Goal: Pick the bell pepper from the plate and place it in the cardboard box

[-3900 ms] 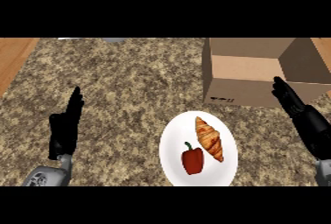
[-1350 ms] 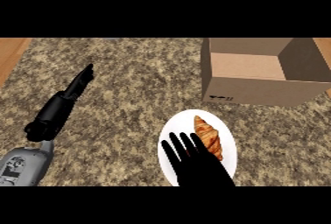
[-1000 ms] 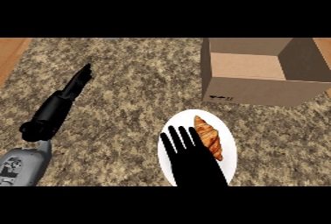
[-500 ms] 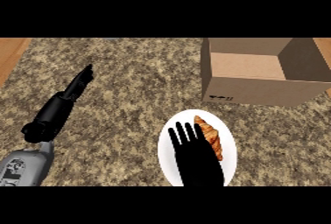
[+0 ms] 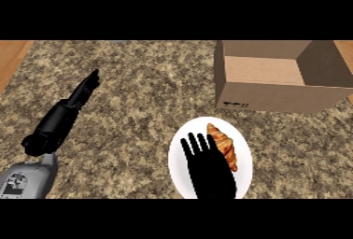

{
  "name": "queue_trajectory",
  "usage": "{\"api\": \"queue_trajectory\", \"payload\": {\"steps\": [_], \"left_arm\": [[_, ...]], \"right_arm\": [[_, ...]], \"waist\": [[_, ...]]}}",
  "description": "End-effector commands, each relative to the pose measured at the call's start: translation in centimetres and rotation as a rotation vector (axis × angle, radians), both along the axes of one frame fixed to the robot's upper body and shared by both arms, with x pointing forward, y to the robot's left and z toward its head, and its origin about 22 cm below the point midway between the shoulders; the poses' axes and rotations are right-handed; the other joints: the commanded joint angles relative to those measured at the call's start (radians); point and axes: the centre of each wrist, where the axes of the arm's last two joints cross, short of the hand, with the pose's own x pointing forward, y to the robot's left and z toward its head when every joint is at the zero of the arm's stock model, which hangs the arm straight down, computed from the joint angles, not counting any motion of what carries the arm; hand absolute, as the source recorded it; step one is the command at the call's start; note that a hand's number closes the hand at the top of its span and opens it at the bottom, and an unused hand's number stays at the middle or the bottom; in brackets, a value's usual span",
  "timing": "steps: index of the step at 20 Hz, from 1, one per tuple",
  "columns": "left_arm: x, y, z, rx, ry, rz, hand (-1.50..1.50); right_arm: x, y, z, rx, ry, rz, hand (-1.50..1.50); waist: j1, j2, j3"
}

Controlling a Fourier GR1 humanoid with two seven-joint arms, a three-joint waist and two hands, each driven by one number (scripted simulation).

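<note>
My right hand (image 5: 210, 170) lies over the left half of the white plate (image 5: 243, 144), fingers straight and pointing away from me. It covers the spot where the red bell pepper lay, and the pepper is hidden. A croissant (image 5: 224, 144) shows on the plate just right of the fingers. The open cardboard box (image 5: 276, 77) stands behind the plate at the upper right. My left hand (image 5: 79, 95) is open on the left of the counter, fingers stretched forward.
The speckled stone counter (image 5: 144, 93) spreads around the plate and box. A strip of wooden surface (image 5: 10, 56) shows at the far left edge.
My right hand came from beside the box down onto the plate and now covers the pepper; in the last second it slid slightly lower. The left arm swung leftward earlier.
</note>
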Motion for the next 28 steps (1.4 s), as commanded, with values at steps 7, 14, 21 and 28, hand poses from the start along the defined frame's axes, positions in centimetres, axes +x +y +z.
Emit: {"api": "queue_trajectory", "payload": {"steps": [7, 14, 21, 28], "left_arm": [[-1.6, 0.0, -1.6, -0.009, 0.016, -0.003, 0.00], [-0.7, 0.9, 0.8, -0.003, -0.012, 0.011, 0.00], [-0.9, 0.8, 1.3, 0.010, -0.010, -0.001, 0.00], [-0.2, -1.0, -0.7, -0.005, 0.003, -0.005, 0.00]], "right_arm": [[1.5, -1.3, -4.3, -0.048, -0.011, -0.058, -1.50], [0.5, -1.2, -4.9, -0.036, 0.039, -0.045, -1.50], [1.0, -2.7, -6.4, -0.014, -0.064, 0.136, 1.50], [0.5, -2.2, -8.0, 0.086, -0.089, 0.391, 1.50]], "waist": [[0.002, 0.000, 0.000], [0.001, 0.000, 0.000], [0.005, -0.001, 0.000], [0.003, 0.003, 0.001]]}}
